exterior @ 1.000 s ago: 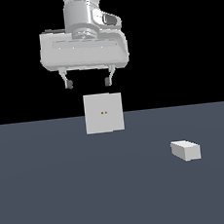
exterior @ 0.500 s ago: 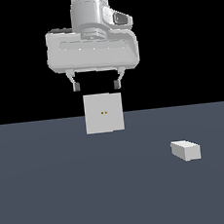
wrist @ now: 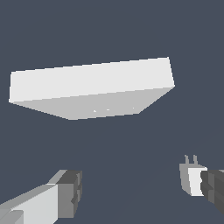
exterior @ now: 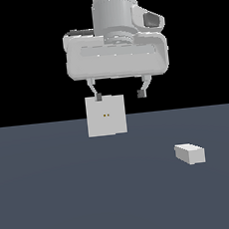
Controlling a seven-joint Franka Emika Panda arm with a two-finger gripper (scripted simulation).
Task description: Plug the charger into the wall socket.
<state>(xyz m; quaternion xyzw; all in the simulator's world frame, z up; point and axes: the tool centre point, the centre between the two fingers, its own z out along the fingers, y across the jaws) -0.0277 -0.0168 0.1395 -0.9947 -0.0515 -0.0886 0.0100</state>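
1. the gripper [exterior: 119, 94] hangs just above the wall socket [exterior: 106, 116], jaws spread wide and holding nothing.
2. the charger [exterior: 189, 153] lies on the floor [exterior: 70, 201], well apart from the wall socket, toward the exterior view's right.

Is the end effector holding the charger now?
No. In the exterior view the charger lies alone on the floor, while the open end effector hangs empty above the wall socket.

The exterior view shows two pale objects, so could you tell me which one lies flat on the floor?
The charger, the small off-white block at the exterior view's right. The wall socket stands upright as a flat square panel with two dots.
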